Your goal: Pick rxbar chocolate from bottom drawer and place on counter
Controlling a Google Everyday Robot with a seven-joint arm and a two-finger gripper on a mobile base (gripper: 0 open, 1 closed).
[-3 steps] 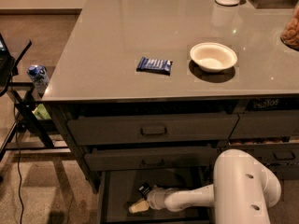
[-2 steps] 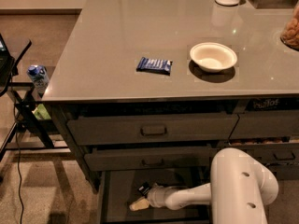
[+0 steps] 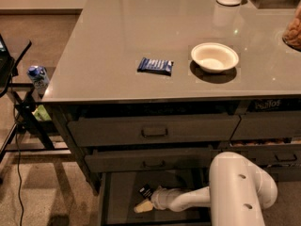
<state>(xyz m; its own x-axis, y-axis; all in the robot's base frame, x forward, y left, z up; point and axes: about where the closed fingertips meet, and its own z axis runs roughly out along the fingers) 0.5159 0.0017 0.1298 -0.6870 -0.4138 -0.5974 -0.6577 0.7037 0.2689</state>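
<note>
The rxbar chocolate (image 3: 146, 191) lies in the pulled-out bottom drawer (image 3: 121, 194), its black wrapper on the dark floor. Just at its 6 o'clock sits our gripper (image 3: 143, 205), which enters from 3 o'clock on the white arm (image 3: 235, 187). It stands fully open, but we cannot tell whether it touches the bar. At 12 o'clock from the drawer is the counter (image 3: 117, 36), where a blue-wrapped bar (image 3: 155, 65) lies with a white bowl (image 3: 214, 57) at its 3 o'clock.
</note>
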